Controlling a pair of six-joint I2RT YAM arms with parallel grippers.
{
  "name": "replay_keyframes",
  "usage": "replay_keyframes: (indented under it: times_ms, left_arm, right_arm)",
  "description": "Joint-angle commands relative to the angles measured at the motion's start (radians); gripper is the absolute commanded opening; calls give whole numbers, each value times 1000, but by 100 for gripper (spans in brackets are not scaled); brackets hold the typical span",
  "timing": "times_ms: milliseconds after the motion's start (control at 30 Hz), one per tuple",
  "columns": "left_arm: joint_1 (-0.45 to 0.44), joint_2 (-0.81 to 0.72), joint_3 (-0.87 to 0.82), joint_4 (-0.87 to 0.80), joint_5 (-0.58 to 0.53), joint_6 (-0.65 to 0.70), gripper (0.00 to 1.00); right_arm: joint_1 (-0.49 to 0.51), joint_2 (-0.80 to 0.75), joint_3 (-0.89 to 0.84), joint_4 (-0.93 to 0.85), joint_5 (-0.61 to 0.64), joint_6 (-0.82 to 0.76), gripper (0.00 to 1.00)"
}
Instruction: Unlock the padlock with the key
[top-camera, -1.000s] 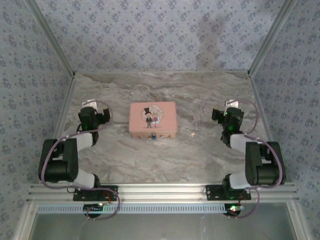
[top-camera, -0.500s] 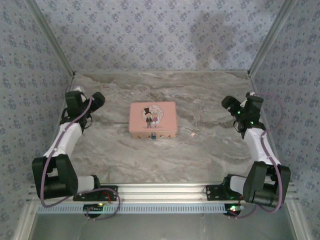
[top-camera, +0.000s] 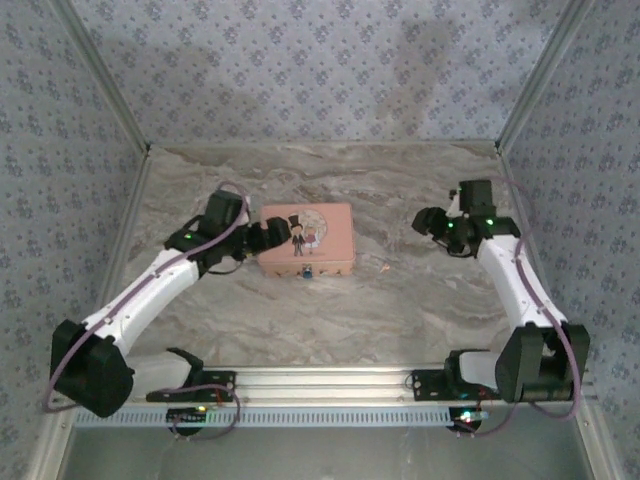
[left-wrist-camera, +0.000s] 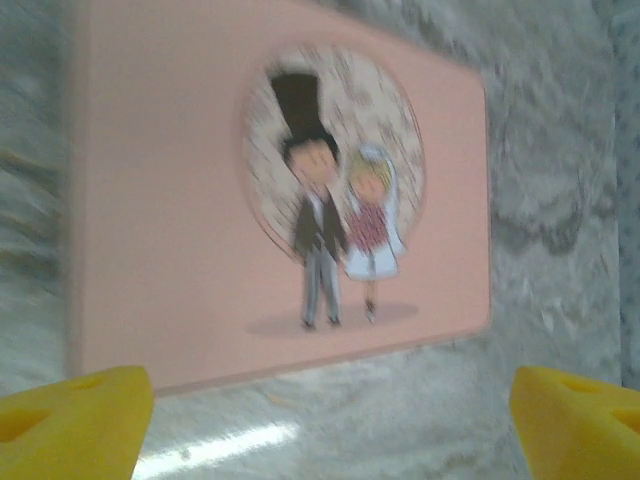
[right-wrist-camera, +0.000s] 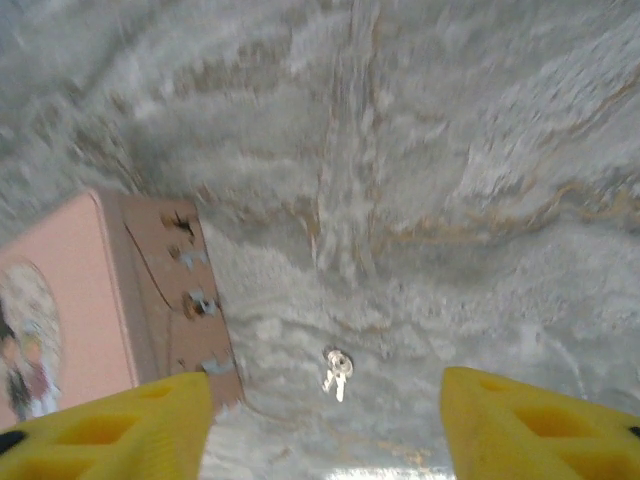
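Observation:
The tiny dark blue-teal padlock (top-camera: 307, 272) hangs at the front edge of the pink tin (top-camera: 306, 238). A pale key (top-camera: 385, 266) lies flat on the marble to the right of the tin. My left gripper (top-camera: 274, 236) hovers at the tin's left end, and in the left wrist view it (left-wrist-camera: 325, 430) is open over the cartoon lid (left-wrist-camera: 280, 190), holding nothing. My right gripper (top-camera: 428, 222) is up and to the right of the key. Seen from its wrist, the right gripper (right-wrist-camera: 325, 430) is open, and the key (right-wrist-camera: 337, 372) lies on the table between its yellow fingertips (right-wrist-camera: 110, 430).
The marble table (top-camera: 330, 320) is fenced by patterned walls at the back and both sides. The tin's front wall (right-wrist-camera: 170, 290) is blurred, with bluish marks on it. An aluminium rail (top-camera: 320, 380) runs along the near edge.
Both arms have swung inward from the side walls. The left gripper has reached the tin's left end, and the right gripper has moved toward the key.

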Motion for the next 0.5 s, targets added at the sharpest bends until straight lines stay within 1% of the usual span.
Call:
replay_keyframes:
  times_ms: [0, 67, 233, 333, 433, 467]
  left_arm:
    - [-120, 69, 53, -6, -18, -70, 90]
    - [-174, 119, 84, -9, -26, -69, 89]
    - [-266, 199, 125, 2, -21, -78, 85]
    - [-309, 210, 118, 39, -19, -93, 85]
    - [-334, 209, 116, 46, -31, -103, 85]
    - [-338, 207, 113, 49, -33, -106, 85]
  right_arm:
    - [90, 99, 63, -152, 99, -57, 57]
    - [135, 162, 97, -179, 120, -67, 54]
    - [231, 280, 154, -213, 194, -80, 53]
    - [257, 333, 169, -214, 219, -85, 50]
    - [277, 393, 172, -213, 224, -93, 46]
    - [283, 411, 197, -213, 229, -95, 45]
